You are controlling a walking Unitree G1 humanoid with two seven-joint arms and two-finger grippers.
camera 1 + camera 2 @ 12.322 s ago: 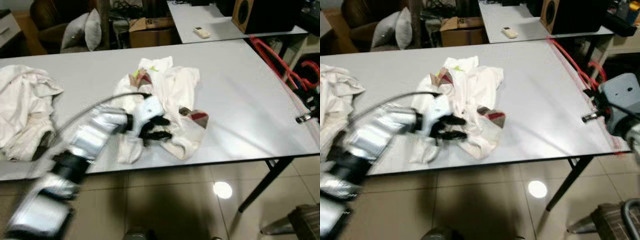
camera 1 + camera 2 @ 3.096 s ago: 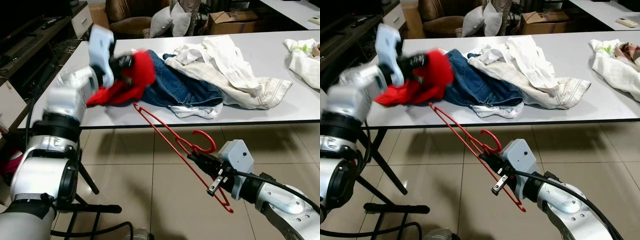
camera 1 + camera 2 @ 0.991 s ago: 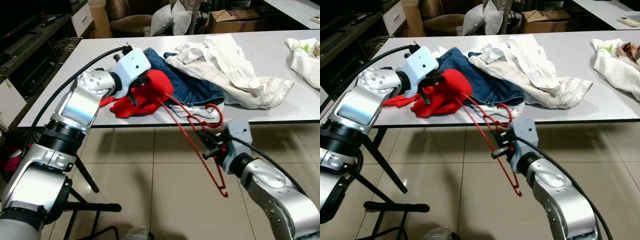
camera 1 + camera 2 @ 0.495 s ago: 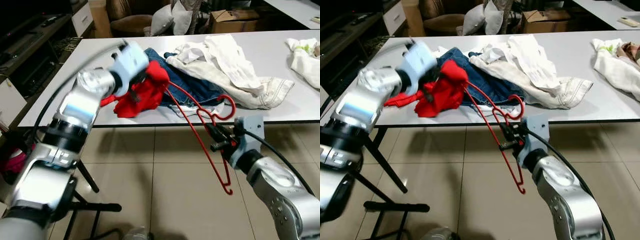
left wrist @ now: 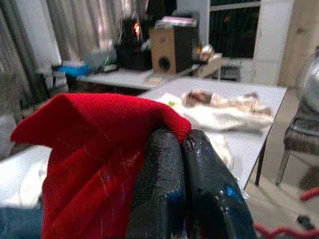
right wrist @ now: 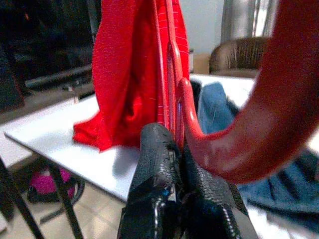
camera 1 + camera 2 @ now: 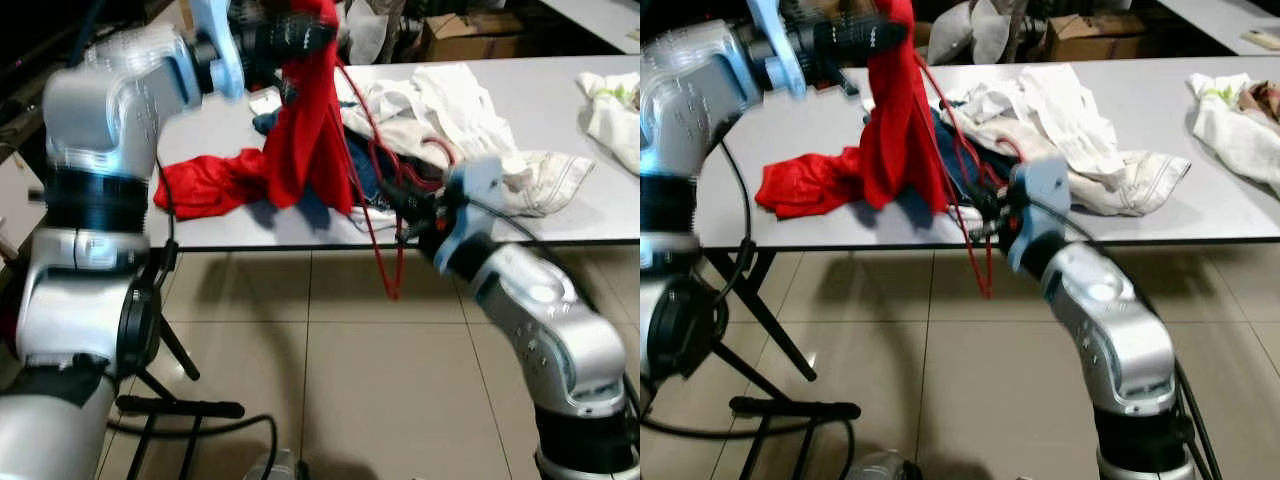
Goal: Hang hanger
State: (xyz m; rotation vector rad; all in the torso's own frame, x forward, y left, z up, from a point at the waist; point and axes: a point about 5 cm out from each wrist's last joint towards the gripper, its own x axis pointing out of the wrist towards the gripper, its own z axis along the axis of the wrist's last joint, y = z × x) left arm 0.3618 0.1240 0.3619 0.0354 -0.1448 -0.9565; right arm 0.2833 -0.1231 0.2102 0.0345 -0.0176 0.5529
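Left gripper (image 7: 875,36) clamped on red garment (image 7: 898,130), raised above surface (image 7: 1160,215). Right gripper (image 7: 985,212) pinching red hanger (image 7: 975,215) beside garment. Judged: threading begun, hanging pending.

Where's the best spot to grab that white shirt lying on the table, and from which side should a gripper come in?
Take the white shirt at the raised fold along its top, coming straight down from above. It lies crumpled on the table, so bunched cloth there gives the fingers something to pinch; its near edge overlaps the jeans.
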